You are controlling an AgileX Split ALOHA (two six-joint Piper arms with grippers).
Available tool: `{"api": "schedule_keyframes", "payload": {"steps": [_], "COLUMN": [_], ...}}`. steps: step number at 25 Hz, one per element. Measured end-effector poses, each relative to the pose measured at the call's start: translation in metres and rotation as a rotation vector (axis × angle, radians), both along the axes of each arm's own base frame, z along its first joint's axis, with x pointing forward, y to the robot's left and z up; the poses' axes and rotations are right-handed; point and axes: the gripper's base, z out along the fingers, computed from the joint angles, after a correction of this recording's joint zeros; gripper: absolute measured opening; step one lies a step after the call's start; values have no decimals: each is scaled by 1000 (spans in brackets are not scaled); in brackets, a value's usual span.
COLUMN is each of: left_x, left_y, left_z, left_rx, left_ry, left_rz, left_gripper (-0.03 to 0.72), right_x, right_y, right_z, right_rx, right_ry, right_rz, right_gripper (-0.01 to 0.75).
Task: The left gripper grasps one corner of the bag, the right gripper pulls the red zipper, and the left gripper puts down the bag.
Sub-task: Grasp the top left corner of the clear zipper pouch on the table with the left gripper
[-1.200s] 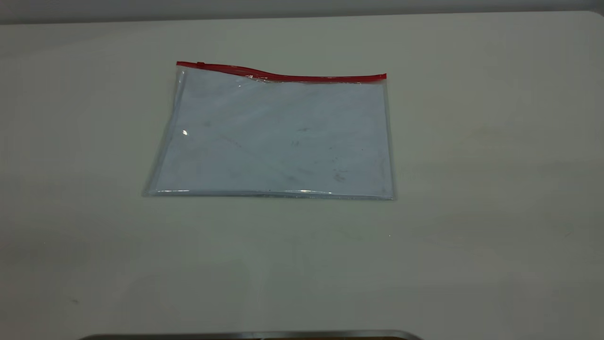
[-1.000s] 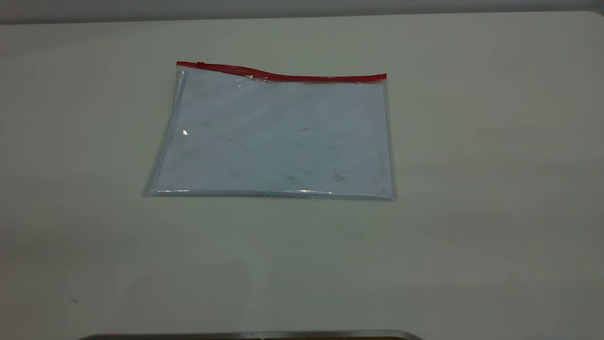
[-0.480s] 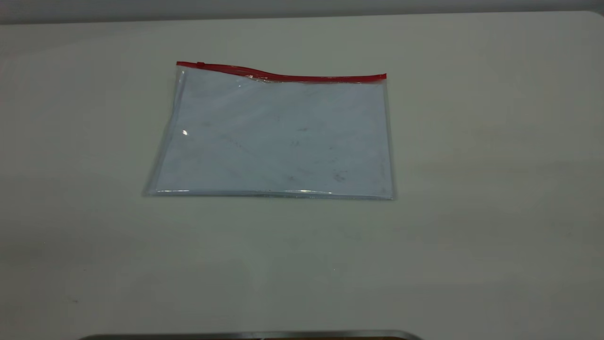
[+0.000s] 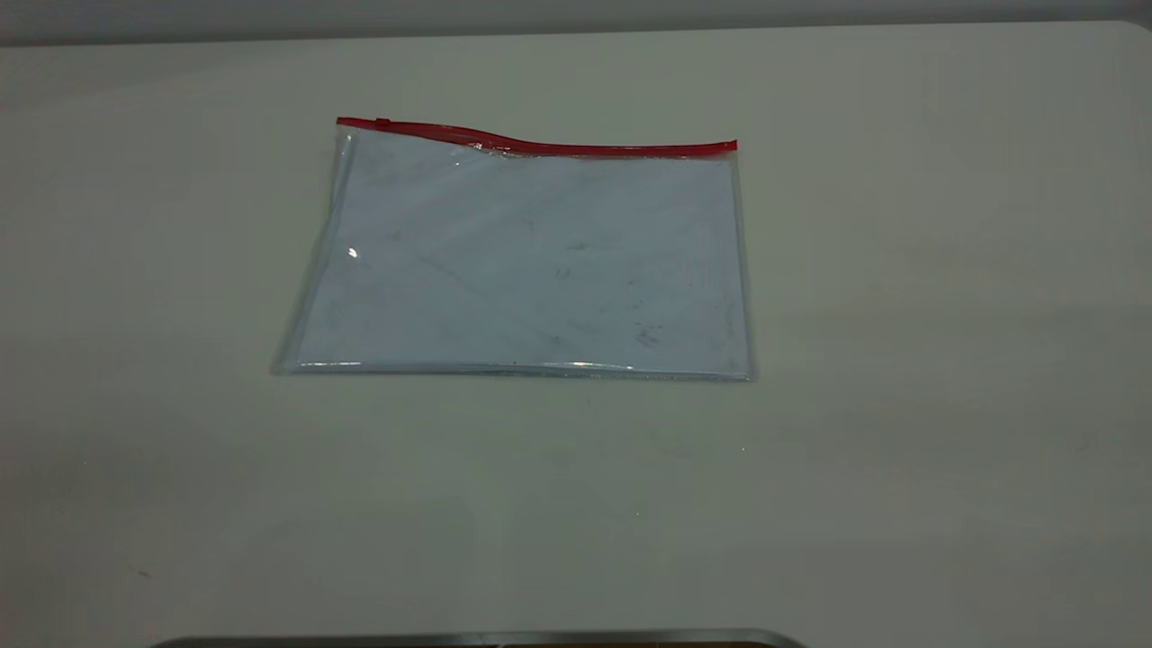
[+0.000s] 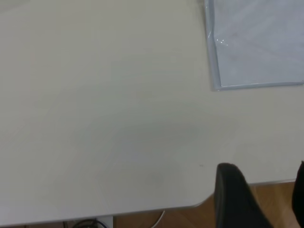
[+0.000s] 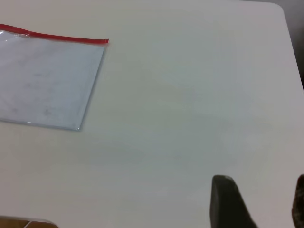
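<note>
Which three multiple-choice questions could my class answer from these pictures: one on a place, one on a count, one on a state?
1. In the exterior view, along which edge of the bag does the red zipper run?
A. The near edge
B. The far edge
C. The left edge

2. How many bags lie on the table?
A. One
B. Two
C. Three

3. What is the state of the left claw?
A. Shut on a corner of the bag
B. Shut on the red zipper
C. Open, holding nothing

Answers:
1. B: the red strip lies along the edge farthest from the camera.
2. A: only one clear pouch is on the table.
3. C: the left wrist view shows its fingers apart by the table's edge, clear of the bag.
</note>
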Motion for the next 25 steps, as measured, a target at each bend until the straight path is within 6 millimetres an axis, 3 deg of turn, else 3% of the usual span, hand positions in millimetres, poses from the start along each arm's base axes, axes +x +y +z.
{"api": "schedule_keyframes", "payload": {"steps": [9, 14, 17, 21, 25], "left_x": [1, 8, 29, 76, 128], "left_y": [-6, -5, -4, -2, 0], "left_z": [2, 24, 41, 53, 45], "left_rx": [-68, -96, -117, -182, -221], "left_ry": [-25, -75, -10, 102, 227], "left_rz": [-35, -6, 0, 4, -22], "left_gripper": [360, 360, 360, 368, 437], "right_x": [0, 8, 35, 87, 143], "right_y": [0, 10, 15, 20, 26], "right_z": [0, 7, 11, 10, 3], "right_rx": [0, 90, 79, 12, -24], "right_ry": [-1, 32, 87, 157, 216], "right_rz": [0, 67, 112, 171, 234], "right_gripper": [372, 372, 372, 409, 463]}}
